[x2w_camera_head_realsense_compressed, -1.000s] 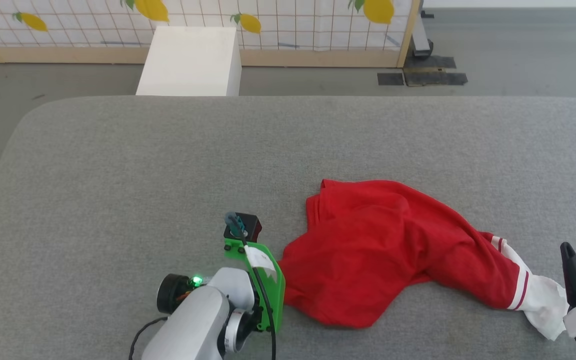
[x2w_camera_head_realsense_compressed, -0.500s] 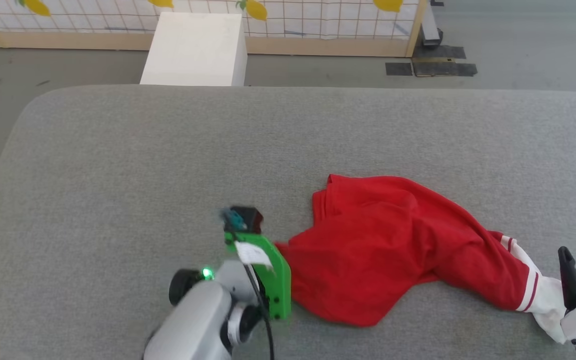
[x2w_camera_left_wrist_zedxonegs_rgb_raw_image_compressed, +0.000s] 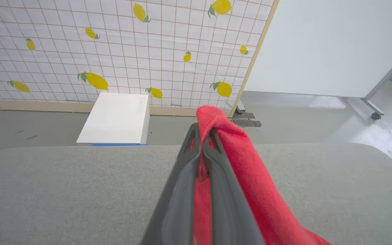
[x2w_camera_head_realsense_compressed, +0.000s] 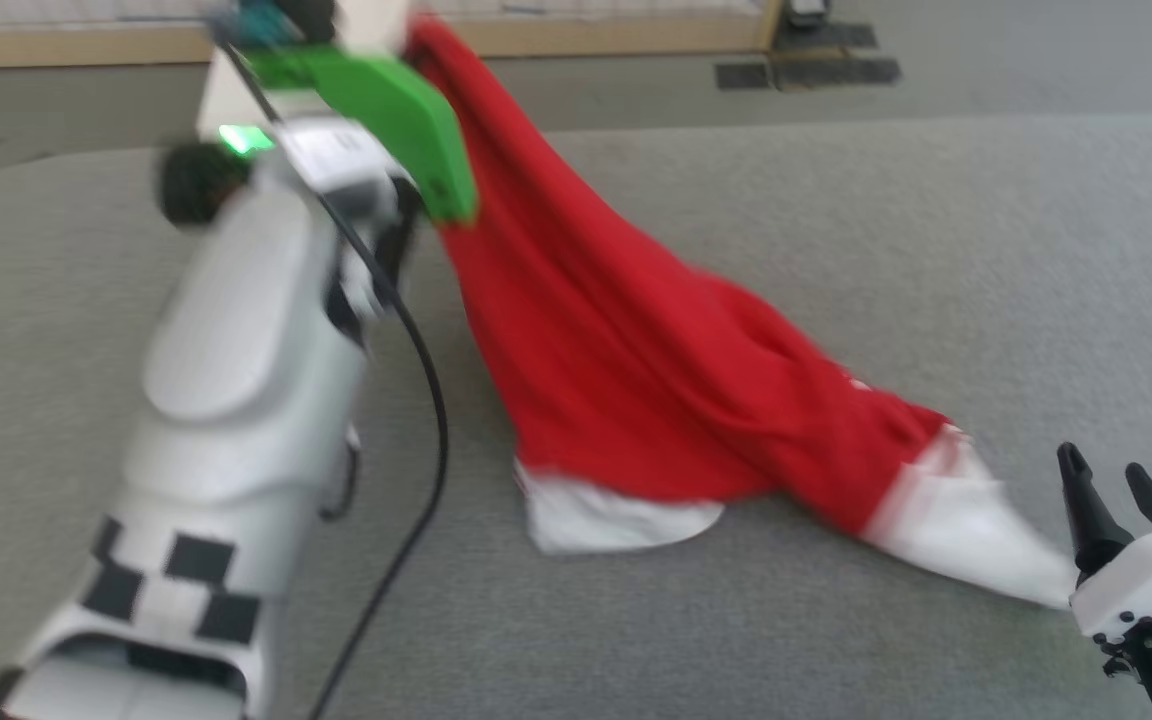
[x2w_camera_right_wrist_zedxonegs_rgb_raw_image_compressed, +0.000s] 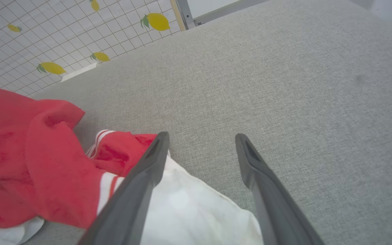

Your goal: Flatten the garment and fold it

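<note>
Right gripper [x2w_camera_right_wrist_zedxonegs_rgb_raw_image_compressed: 201, 136], nearest the head camera at lower right: fingers spread wide, holding nothing, set low over the grey padded surface [x2w_camera_head_realsense_compressed: 836, 220]. One finger crosses above the white sleeve [x2w_camera_right_wrist_zedxonegs_rgb_raw_image_compressed: 189, 211]; contact cannot be resolved. This placement probably readies it to take or pin the trailing end.

The garment [x2w_camera_head_realsense_compressed: 636, 370] runs as a taut diagonal sheet from that sleeve up to the left gripper [x2w_camera_left_wrist_zedxonegs_rgb_raw_image_compressed: 202, 131], whose fingers are pressed together on a red edge well above the surface. Holding one end high lets the cloth's weight draw out its folds, a likely preparation for laying it flat. Its lower hem and a second white patch [x2w_camera_head_realsense_compressed: 606, 520] rest on the surface.

The fabric is a soft, matte jersey that hangs in long shallow creases. Red-and-white stripes [x2w_camera_right_wrist_zedxonegs_rgb_raw_image_compressed: 105, 189] mark the sleeve seam. No print is visible. The surface is a coarse woven grey with a rounded far edge.

Beyond it are a plain white box [x2w_camera_left_wrist_zedxonegs_rgb_raw_image_compressed: 114, 119] on the floor and a wood-framed grid panel [x2w_camera_left_wrist_zedxonegs_rgb_raw_image_compressed: 114, 44] printed with lemons.
</note>
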Available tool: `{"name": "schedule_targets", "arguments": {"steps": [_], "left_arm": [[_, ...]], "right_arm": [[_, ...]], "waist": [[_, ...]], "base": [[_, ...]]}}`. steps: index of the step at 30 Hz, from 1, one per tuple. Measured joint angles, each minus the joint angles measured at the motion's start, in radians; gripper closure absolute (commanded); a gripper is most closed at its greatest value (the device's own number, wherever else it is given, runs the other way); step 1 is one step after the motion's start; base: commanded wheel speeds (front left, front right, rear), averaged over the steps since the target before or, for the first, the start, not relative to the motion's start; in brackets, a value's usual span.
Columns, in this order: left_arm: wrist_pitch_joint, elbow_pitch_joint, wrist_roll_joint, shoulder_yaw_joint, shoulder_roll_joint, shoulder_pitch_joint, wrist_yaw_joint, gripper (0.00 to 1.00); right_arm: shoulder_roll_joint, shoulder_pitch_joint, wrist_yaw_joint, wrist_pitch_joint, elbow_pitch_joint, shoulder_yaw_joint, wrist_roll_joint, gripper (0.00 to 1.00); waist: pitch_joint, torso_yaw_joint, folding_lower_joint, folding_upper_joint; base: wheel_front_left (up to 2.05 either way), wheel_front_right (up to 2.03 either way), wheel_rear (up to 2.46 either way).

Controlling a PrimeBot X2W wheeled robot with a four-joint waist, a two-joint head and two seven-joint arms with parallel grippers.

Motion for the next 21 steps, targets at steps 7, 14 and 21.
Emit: {"name": "schedule_targets", "arguments": {"steps": [7, 14, 21], "left_arm": [[-0.204, 0.152, 0.025, 0.015, -0.017, -0.121, 0.003, 1.00], [-0.205, 0.370, 0.002, -0.023, -0.057, -0.117, -0.040, 0.65], [-0.346, 0.411, -0.040, -0.006, -0.064, -0.119, -0.098, 0.00]], "right_arm": [[0.000, -0.006, 0.000, -0.028, 0.042, 0.001, 0.021, 0.00], [0.000, -0.026, 0.000, -0.047, 0.069, 0.024, 0.034, 0.00], [0.000, -0.034, 0.000, -0.051, 0.070, 0.038, 0.022, 0.00]], "waist": [[0.083, -0.087, 0.0000, 0.0000], [0.160, -0.138, 0.0001, 0.0000], [0.175, -0.119, 0.0002, 0.0000]], "base": [[0.00, 0.00, 0.00], [0.00, 0.00, 0.00], [0.00, 0.00, 0.00]]}}
